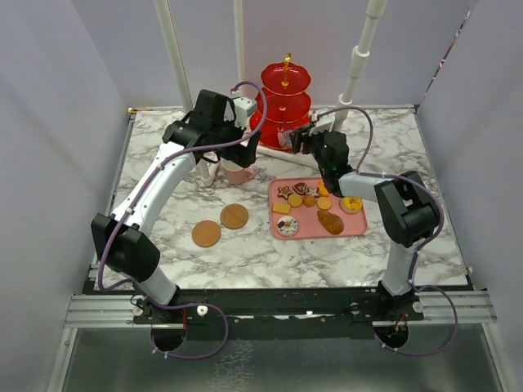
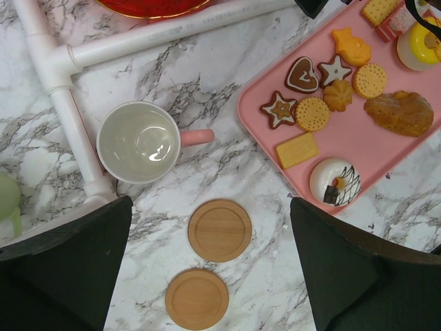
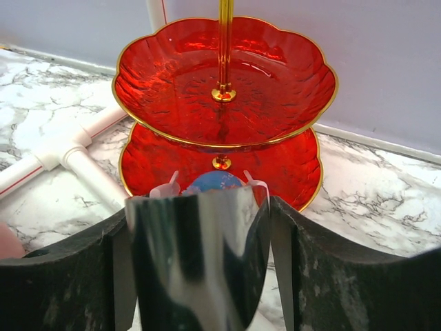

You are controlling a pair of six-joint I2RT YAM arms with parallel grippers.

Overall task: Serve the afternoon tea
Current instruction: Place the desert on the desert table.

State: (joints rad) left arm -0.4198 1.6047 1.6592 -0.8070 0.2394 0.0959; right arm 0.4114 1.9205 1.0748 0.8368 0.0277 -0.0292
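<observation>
White walls hem the marble table [image 1: 245, 253]. Our left gripper [image 2: 210, 227] hangs spread wide above two coasters [image 2: 220, 229], with the pink mug [image 2: 138, 143] just ahead and bare marble around them. Our right gripper [image 3: 198, 214] pinches silver tongs [image 3: 193, 262], holding a blue sweet [image 3: 213, 181] ahead over the red stand [image 3: 220, 83]'s lower tier, probably for serving; the rim above leaves little clearance.

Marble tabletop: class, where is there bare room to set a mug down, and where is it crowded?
Free: the front strip of marble between the two coasters, the pink tray and the near edge; also the back-left corner. Crowded: back centre, where the red stand, white pipe and pink mug sit close together.
</observation>
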